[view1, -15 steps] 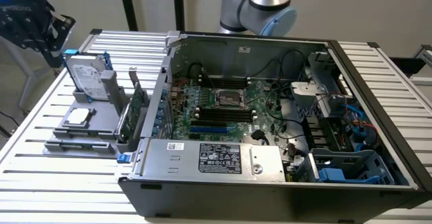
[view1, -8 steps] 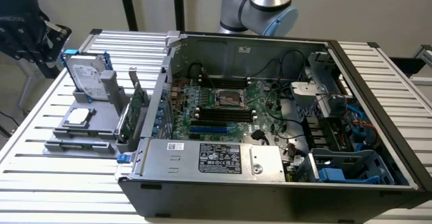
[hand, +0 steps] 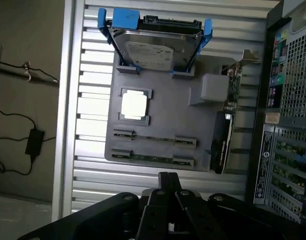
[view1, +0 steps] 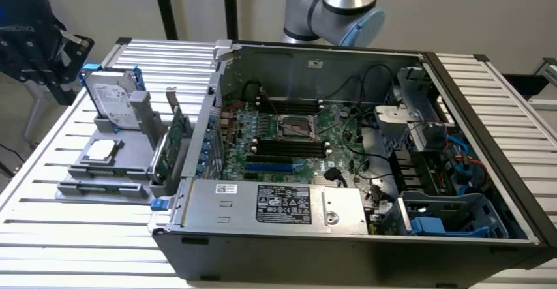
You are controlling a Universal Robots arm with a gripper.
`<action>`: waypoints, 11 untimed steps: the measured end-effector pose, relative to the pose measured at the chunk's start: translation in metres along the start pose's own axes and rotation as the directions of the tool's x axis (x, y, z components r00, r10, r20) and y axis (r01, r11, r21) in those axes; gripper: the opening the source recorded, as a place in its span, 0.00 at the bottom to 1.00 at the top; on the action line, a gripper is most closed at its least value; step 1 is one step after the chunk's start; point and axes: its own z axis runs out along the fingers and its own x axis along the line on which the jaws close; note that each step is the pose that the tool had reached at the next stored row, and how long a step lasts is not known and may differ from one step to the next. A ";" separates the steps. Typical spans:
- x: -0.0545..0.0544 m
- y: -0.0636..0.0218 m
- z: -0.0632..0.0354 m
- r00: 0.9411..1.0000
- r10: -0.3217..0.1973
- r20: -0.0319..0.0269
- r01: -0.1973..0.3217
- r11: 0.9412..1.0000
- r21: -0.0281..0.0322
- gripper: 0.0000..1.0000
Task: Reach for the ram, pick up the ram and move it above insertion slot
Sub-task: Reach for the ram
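You are only at the reach: the long, thin green ram stick (hand: 153, 158) lies ungrasped in the grey plastic holder (hand: 165, 117) at the exterior view's left, your jaws closed on nothing, apart from it.

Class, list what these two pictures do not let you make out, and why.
Thin green ram stick, wrist view: chips too small to count.
Black motherboard memory slots, exterior view: too small to tell which are free.
Green expansion card, wrist view: edge-on, face hidden.
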 end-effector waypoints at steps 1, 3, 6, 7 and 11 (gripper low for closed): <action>0.000 0.0000 0.0002 1.000 -0.018 -0.001 0.018 1.000 0.000 0.11; 0.000 0.0000 0.0007 0.998 -0.055 -0.003 0.055 0.998 0.001 0.11; 0.000 -0.0001 0.0014 0.994 -0.109 -0.005 0.109 0.994 0.001 0.11; 0.000 -0.0001 0.0017 0.992 -0.128 -0.005 0.128 0.992 0.002 0.11; 0.000 -0.0001 0.0031 0.980 -0.199 -0.008 0.199 0.980 0.002 0.11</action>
